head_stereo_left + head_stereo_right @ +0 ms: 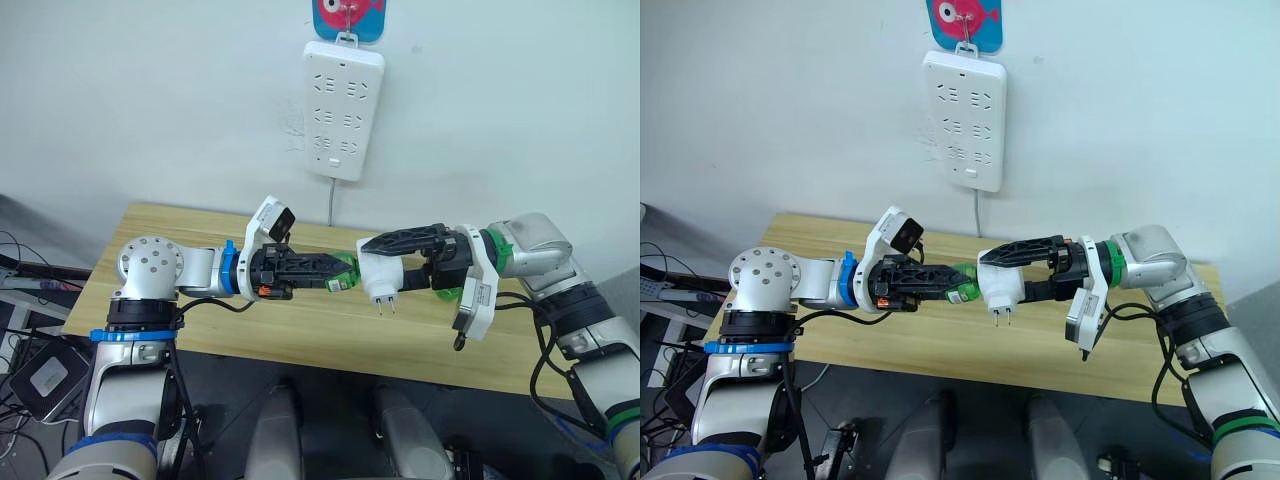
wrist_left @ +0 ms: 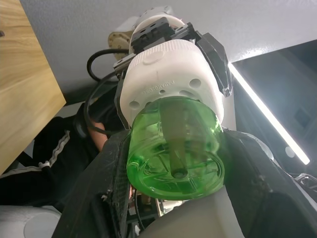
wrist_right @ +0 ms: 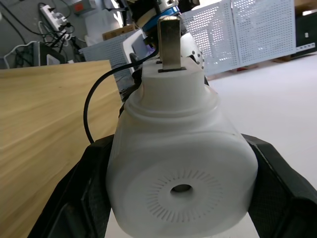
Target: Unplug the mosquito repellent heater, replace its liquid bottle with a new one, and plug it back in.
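Note:
The white mosquito repellent heater [image 1: 380, 272] hangs above the wooden table [image 1: 300, 335], its two prongs [image 1: 386, 303] pointing level toward the table's front edge. My right gripper [image 1: 372, 258] is shut on it, one black finger above and one below. A clear green liquid bottle [image 1: 343, 278] lies level with its neck against the heater's left side, and my left gripper [image 1: 335, 272] is opening around it. In the left wrist view the bottle [image 2: 173, 148] runs up into the heater's underside [image 2: 163, 79]. In the right wrist view the heater's domed face with its centre hole [image 3: 181, 188] is between my fingers.
A long white power strip [image 1: 343, 110] hangs on the wall above the table's far edge, its cord [image 1: 331, 205] dropping behind the table. A cable tangle and a dark device [image 1: 42, 375] lie on the floor at the left.

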Robot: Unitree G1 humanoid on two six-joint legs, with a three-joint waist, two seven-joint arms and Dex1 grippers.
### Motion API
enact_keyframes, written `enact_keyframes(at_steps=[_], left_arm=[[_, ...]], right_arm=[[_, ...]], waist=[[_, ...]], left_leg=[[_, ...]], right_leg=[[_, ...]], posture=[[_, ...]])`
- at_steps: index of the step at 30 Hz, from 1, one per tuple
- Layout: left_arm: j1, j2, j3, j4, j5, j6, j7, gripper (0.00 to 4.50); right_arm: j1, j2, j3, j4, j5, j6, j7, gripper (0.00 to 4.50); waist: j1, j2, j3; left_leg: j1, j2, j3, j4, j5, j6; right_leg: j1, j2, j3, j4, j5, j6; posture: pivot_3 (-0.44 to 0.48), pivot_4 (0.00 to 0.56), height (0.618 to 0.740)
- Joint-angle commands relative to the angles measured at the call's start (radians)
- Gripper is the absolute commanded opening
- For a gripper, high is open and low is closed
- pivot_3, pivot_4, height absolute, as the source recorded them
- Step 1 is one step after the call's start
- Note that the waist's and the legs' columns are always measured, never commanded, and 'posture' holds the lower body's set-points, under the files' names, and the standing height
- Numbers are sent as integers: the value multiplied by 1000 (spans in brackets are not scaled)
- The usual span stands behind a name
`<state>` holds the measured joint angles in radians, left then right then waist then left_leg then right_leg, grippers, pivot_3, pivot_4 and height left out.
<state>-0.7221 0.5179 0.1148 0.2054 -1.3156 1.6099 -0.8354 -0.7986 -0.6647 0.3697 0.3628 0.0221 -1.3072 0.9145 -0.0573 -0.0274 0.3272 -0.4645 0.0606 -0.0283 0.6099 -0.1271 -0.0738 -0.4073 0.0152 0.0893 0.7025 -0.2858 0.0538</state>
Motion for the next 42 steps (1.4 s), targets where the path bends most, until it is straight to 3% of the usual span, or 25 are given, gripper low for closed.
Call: enact_keyframes(at_steps=[1,6,10,13,16,18,21,24,26,29,33,42], left_arm=[[14,5,4,-44,-14,5,-2,2994],[-15,16,46,-28,29,-35,12,4490],[-102,62,108,28,69,-107,6,4500],[-30,206,43,-211,172,-260,-156,4500],[141,341,-118,-456,509,-738,-350,4500],[226,341,-180,-494,748,-1121,-387,4500],[265,269,-209,-442,977,-1475,-291,4500],[282,189,-224,-363,1150,-1683,-150,4500],[290,162,-268,-329,1273,-1846,-96,4500],[271,137,-322,-258,1452,-2047,-1,4500],[223,85,-346,-175,1534,-2031,73,4500],[129,-2,-429,-56,1602,-2015,81,4500]], right_arm=[[-24,-6,0,-29,50,-16,-44,3108],[-19,-23,-2,-11,49,2,-56,3057],[26,-53,-8,-18,83,69,-59,3057],[121,-90,-17,-50,179,279,-30,3057],[221,-123,-38,-179,310,697,-27,3056],[284,-144,-54,-321,453,1034,-64,3055],[318,-156,-105,-488,626,1482,-200,3054],[303,-126,-172,-573,825,1895,-403,3054],[279,-38,-255,-568,976,2076,-605,3054],[249,28,-318,-572,1073,2269,-743,3053],[212,96,-387,-565,1111,2399,-890,3053],[187,204,-456,-634,1199,2571,-1013,3053]], waist=[[0,0,0],[1,0,0],[4,0,0],[1,0,0],[4,1,-1],[9,4,-2],[19,3,-2],[23,2,-4],[22,-1,-6],[22,-1,-6],[24,-1,-6],[22,-1,-7]], left_leg=[[0,0,0,0,0,0],[0,0,0,0,0,0],[1,0,0,0,0,0],[1,0,0,0,0,-1],[2,1,2,-3,0,-1],[3,1,3,-4,1,-1],[4,1,4,-3,-1,1],[3,1,4,-1,-1,2],[3,1,6,-1,-1,2],[-1,1,5,-2,-1,3],[-6,0,5,-2,-2,4],[-7,0,5,-2,-2,5]], right_leg=[[0,0,0,0,0,0],[0,0,0,1,0,0],[0,0,0,2,0,0],[0,0,0,1,0,0],[0,-1,2,1,-1,-1],[1,-2,2,1,-1,-3],[1,-3,4,2,-2,-4],[1,-1,5,1,-2,-5],[1,-1,6,0,-2,-4],[-3,0,6,-2,-1,-4],[-8,0,5,-2,0,-2],[-8,1,5,-1,0,-2]], posture=[[-66,267,740],[-51,266,740],[-41,269,740],[-31,267,740],[-31,267,740],[-17,269,740],[-14,269,740],[-24,269,740],[-24,269,740],[-31,270,740],[-34,270,740],[-36,273,740]])
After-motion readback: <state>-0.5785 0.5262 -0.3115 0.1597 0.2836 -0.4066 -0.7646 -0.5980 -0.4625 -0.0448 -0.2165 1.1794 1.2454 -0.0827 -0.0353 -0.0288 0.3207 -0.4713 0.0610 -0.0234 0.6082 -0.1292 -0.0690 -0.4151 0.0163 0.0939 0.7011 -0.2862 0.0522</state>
